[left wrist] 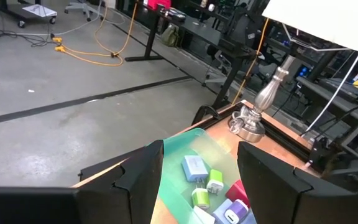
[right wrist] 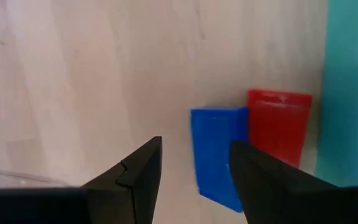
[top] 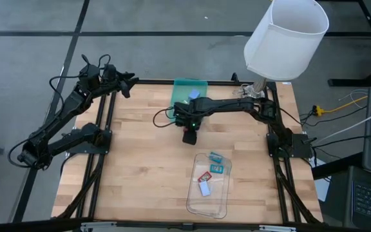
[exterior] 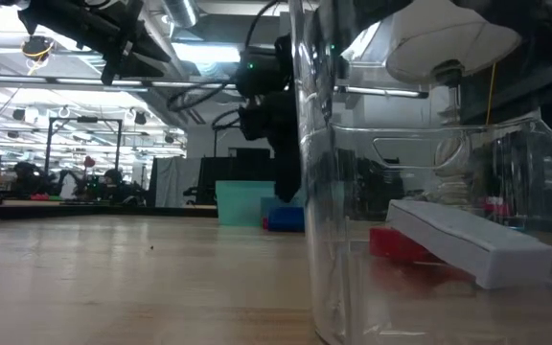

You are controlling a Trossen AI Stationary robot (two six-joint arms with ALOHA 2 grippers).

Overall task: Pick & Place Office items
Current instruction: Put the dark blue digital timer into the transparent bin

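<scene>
My right gripper (top: 190, 136) hovers open over the table's middle, just on the near side of the green tray (top: 190, 89). In the right wrist view its fingers (right wrist: 194, 169) point down at a flat blue rectangle (right wrist: 216, 155) and a flat red rectangle (right wrist: 278, 134), which lie side by side on the wood against the tray's edge (right wrist: 353, 93). The left gripper (top: 129, 87) waits open and raised at the far left corner. Its wrist view shows blue (left wrist: 195, 168), green (left wrist: 214, 182) and pink (left wrist: 238, 191) chunky pieces in the green tray. The clear tray (top: 221, 205) holds teal (top: 216, 156), red (top: 205, 176) and white (top: 204, 188) flat pieces.
A table lamp with a white shade (top: 285, 38) stands on its metal base (left wrist: 252, 121) at the far right corner, near the green tray. The clear tray's wall (exterior: 319, 172) fills the right half of the foreground of the low view. Bare wood lies on the table's left half (top: 134, 161).
</scene>
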